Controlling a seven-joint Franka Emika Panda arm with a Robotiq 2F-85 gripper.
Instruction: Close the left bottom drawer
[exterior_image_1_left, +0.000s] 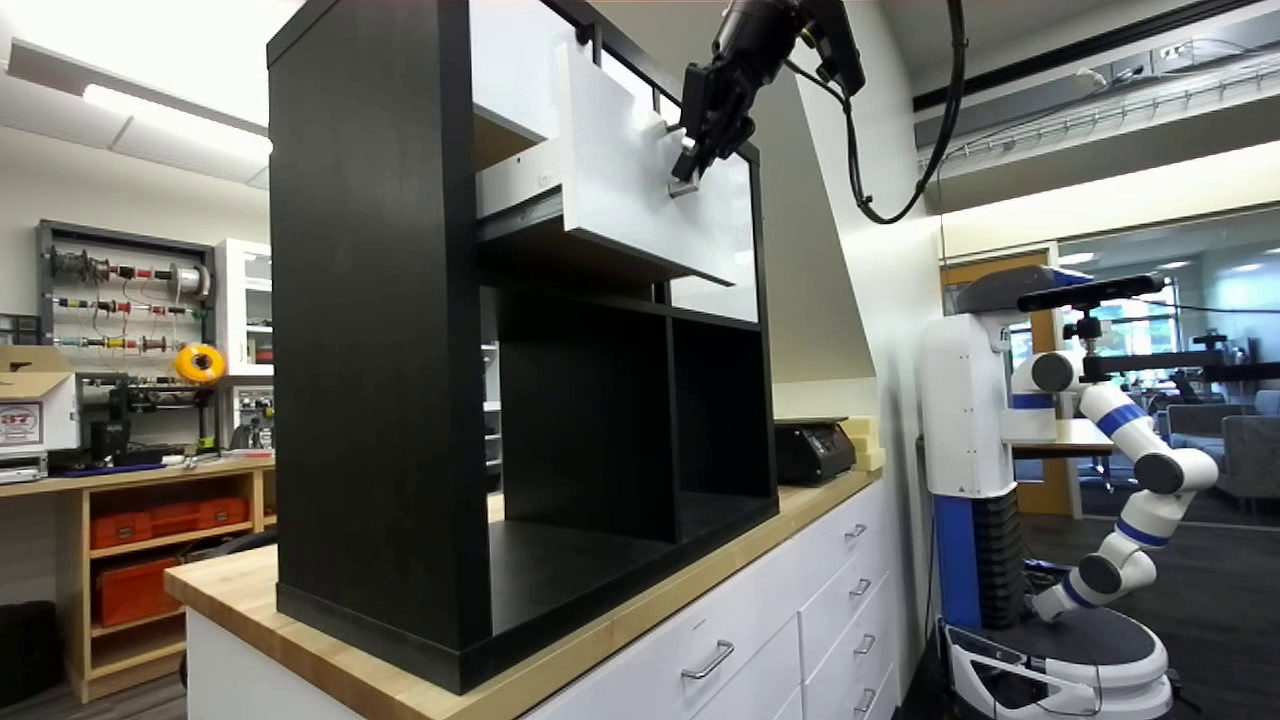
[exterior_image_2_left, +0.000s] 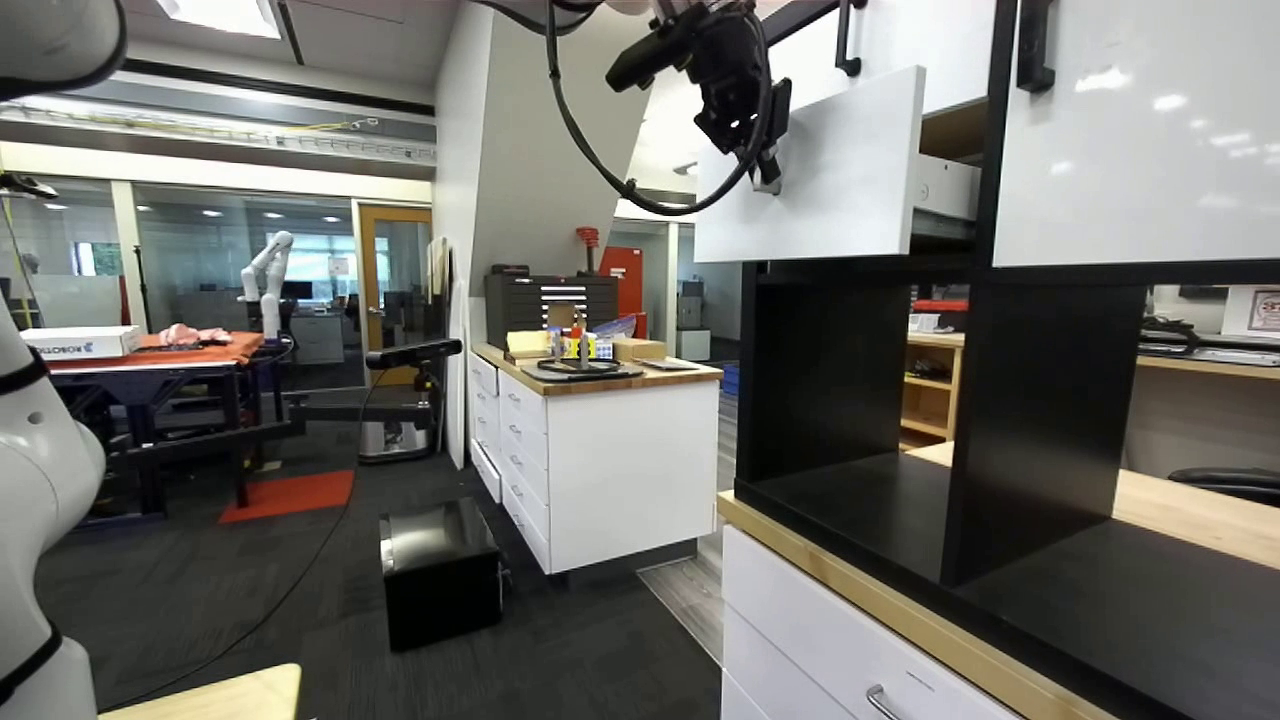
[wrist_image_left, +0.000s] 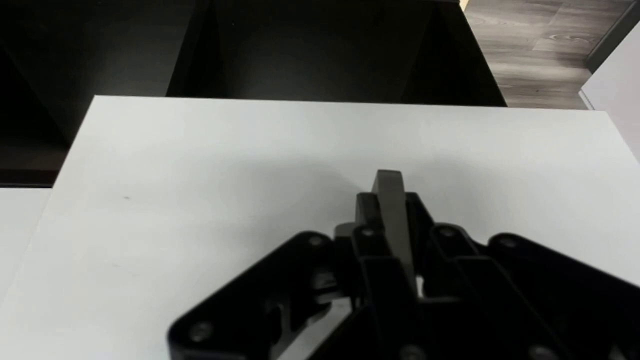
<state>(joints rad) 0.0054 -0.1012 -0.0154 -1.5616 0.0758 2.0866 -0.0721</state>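
Handle (wrist_image_left: 395, 220) is pinched by the pincer (exterior_image_1_left: 688, 168); the hard drawer (exterior_image_1_left: 635, 170) can likely be slid easily when pushed straight from there.

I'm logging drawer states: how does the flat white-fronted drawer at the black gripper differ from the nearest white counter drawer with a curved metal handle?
The flat white-fronted shelf drawer stands pulled out, its pale side showing; the white counter drawer is shut. The black gripper holds the shelf drawer's grey handle; nothing touches the counter drawer. The shelf drawer sits higher than the counter drawer. Both have white fronts.
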